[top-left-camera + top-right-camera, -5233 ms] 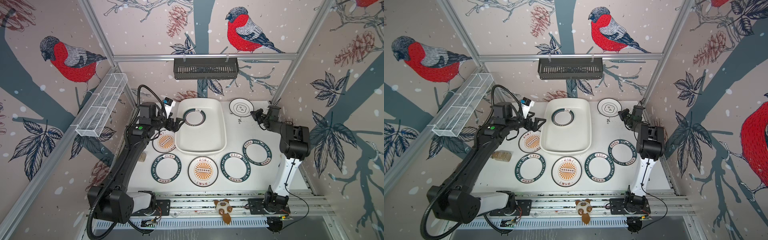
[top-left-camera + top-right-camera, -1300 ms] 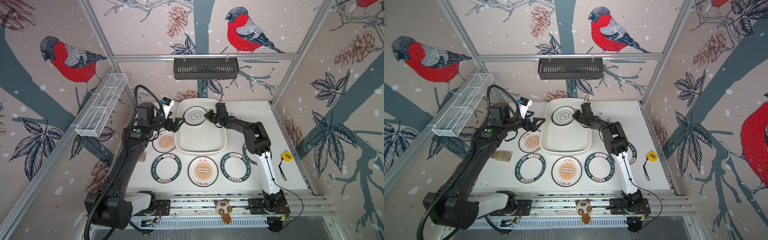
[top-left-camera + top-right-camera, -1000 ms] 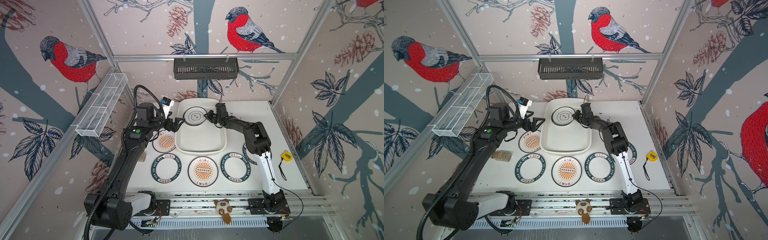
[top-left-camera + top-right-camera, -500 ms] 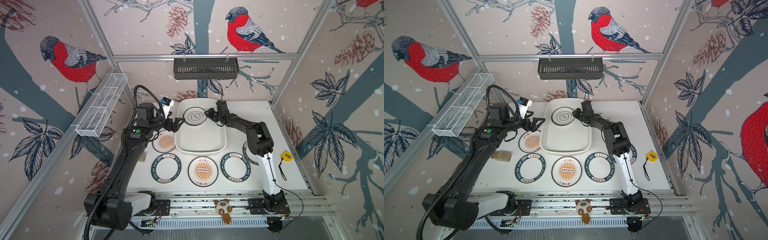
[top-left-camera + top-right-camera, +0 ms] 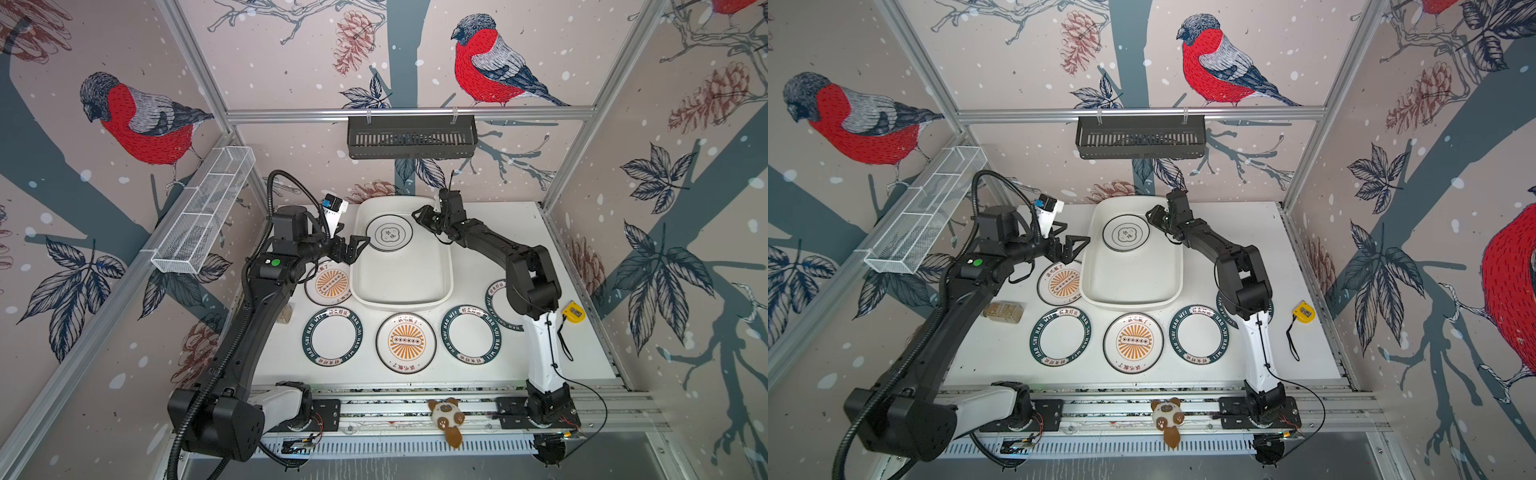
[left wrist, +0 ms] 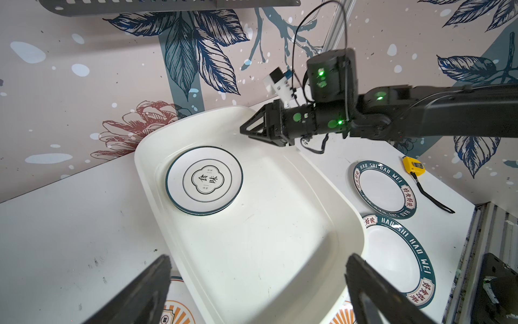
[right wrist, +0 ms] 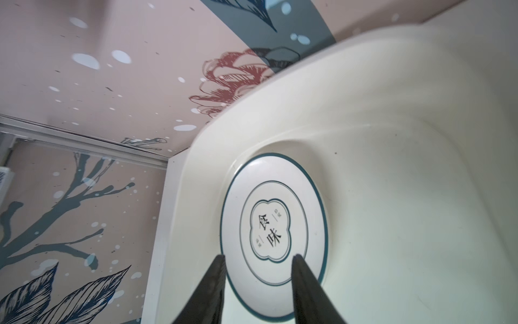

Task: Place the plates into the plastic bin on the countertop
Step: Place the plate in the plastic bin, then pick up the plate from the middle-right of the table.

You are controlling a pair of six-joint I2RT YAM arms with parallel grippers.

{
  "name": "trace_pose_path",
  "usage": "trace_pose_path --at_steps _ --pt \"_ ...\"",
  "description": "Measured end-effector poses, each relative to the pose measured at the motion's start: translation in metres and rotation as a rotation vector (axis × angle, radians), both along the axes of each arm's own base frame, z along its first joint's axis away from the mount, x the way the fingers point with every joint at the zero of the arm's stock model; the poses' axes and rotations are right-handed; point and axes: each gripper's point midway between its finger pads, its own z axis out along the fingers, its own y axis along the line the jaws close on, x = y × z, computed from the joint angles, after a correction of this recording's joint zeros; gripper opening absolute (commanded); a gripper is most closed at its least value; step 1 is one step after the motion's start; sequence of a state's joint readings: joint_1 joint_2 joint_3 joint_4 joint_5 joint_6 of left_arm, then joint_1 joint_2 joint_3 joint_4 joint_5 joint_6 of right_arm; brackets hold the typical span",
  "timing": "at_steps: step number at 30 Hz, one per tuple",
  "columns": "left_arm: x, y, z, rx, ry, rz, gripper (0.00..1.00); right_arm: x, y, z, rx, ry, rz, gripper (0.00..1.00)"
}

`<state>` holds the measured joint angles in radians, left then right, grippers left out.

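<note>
Hovering both grippers at the plastic bin, nothing held

Starting at right gripper [image 5: 417, 215]: jaws part-way apart, nothing between the fingers [image 7: 217, 280], poised just above the far right rim of the plastic bin [image 5: 401, 278]. Looking down past its fingertips in the right wrist view: ringed plate [image 7: 273, 227] directly below, apart from them.

Left gripper [image 5: 353, 236]: jaws spread wide, empty, held just off the bin's left rim toward the far end, pointing across at the ringed plate.

Ringed plate lying flat on the bin floor at the far end, with thin dark rings and a clover-shaped mark with characters in the middle (second dark rim peeking out under it in the left wrist view, possibly another plate beneath, hard to tell).

Moving outward, all flat on the countertop [image 5: 590, 345]:
- left sunburst plate [image 5: 330, 284], against the bin's left rim, its edge tucked under it
- left green-rimmed plate [image 5: 332, 343], middle sunburst plate [image 5: 406, 343] and right green-rimmed plate [image 5: 471, 340], lined up along the bin's near side, close but apart from each other
- half-hidden green-rimmed plate [image 5: 496, 297], beside the bin's near right corner, mostly covered by the right arm's elbow

Further out: yellow tape measure [image 5: 573, 311] near the right edge, tan block [image 5: 1003, 311] beside the left arm, black slotted basket [image 5: 411, 137] hanging on the back rail, wire-mesh basket [image 5: 203, 208] on the left wall.
</note>
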<state>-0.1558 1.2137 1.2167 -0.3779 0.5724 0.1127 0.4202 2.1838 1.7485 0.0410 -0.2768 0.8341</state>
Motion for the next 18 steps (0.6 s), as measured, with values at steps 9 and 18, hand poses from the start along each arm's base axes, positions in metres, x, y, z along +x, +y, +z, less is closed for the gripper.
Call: trace_pose_path --at_steps 9,18 --pt "-0.001 -0.001 -0.001 0.003 -0.003 -0.009 0.96 -0.062 -0.088 0.045 -0.039 -0.056 -0.121 0.52" --pt "-0.003 -0.001 -0.005 0.027 -0.005 -0.029 0.97 -0.138 -0.187 0.015 -0.092 0.048 -0.337 0.62"
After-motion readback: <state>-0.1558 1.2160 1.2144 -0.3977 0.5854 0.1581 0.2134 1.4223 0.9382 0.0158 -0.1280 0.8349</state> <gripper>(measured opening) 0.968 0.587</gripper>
